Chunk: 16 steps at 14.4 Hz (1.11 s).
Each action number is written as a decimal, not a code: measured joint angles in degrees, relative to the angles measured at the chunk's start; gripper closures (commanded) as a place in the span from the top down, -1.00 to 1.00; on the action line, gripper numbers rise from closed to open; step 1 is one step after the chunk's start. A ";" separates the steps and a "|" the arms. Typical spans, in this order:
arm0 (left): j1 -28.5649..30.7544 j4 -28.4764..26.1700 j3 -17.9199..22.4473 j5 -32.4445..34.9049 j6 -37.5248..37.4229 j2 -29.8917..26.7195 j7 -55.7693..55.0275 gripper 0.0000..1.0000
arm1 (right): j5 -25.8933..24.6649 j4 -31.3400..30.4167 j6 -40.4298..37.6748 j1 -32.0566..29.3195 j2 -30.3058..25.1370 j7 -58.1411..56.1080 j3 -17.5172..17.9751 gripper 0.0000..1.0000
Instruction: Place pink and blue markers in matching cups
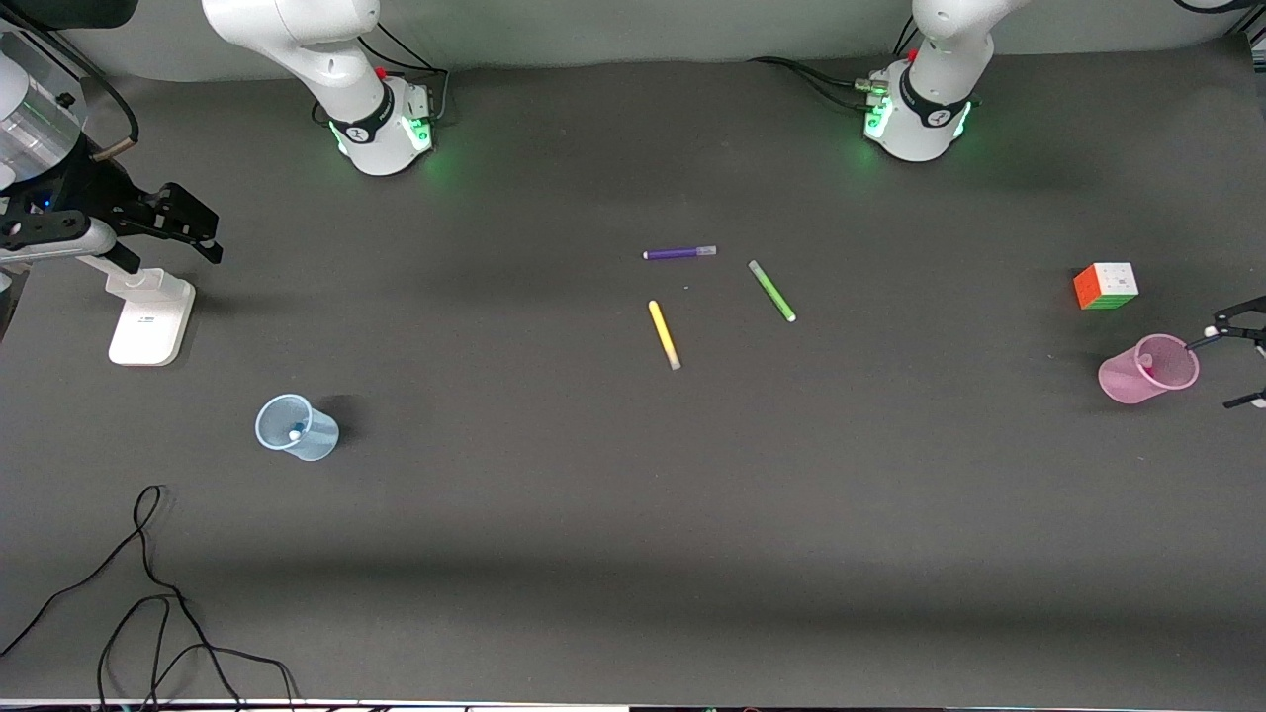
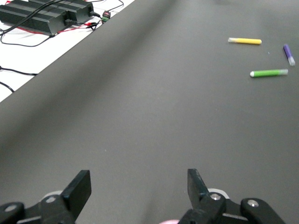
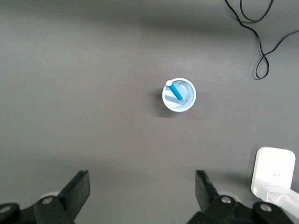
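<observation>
The right gripper (image 3: 142, 191) hangs high over the table's edge at the right arm's end, jaws spread wide and empty, looking straight down at the blue cup (image 3: 179, 95). That cup stands upright near the corner at the right arm's end closest to the front camera, and the blue marker (image 3: 175, 90) leans inside it, pale tip against the rim. The left gripper (image 2: 138, 193) sits at the table's edge at the left arm's end, just beside the pink cup (image 1: 1149, 369), its fingers (image 2: 198, 185) parted with nothing between them. The pink marker (image 1: 1147, 366) stands in the pink cup. A colour cube (image 1: 1106, 286) rests near that cup, farther from the front camera. Around the table's middle lie a purple pen (image 1: 679, 253), a green pen (image 1: 771, 291) and a yellow pen (image 1: 664, 334), all apart from one another.
</observation>
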 measured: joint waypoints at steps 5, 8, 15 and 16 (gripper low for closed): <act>-7.87 1.25 -0.06 10.71 1.37 -9.59 -25.47 0.98 | 0.00 0.00 0.10 -0.04 0.00 0.00 -0.07 1.00; -15.53 1.44 -0.16 21.55 3.01 -15.50 -46.85 0.98 | 0.00 0.00 0.16 -0.06 0.00 0.00 -0.10 1.00; -34.39 5.17 -0.68 40.32 -3.27 -18.51 -98.98 0.98 | 0.00 -0.03 0.16 -0.06 0.06 0.00 -0.09 1.00; -35.52 5.59 -0.82 40.44 -5.53 -18.50 -104.08 0.98 | 0.00 -0.03 0.16 -0.07 0.06 0.00 -0.09 1.00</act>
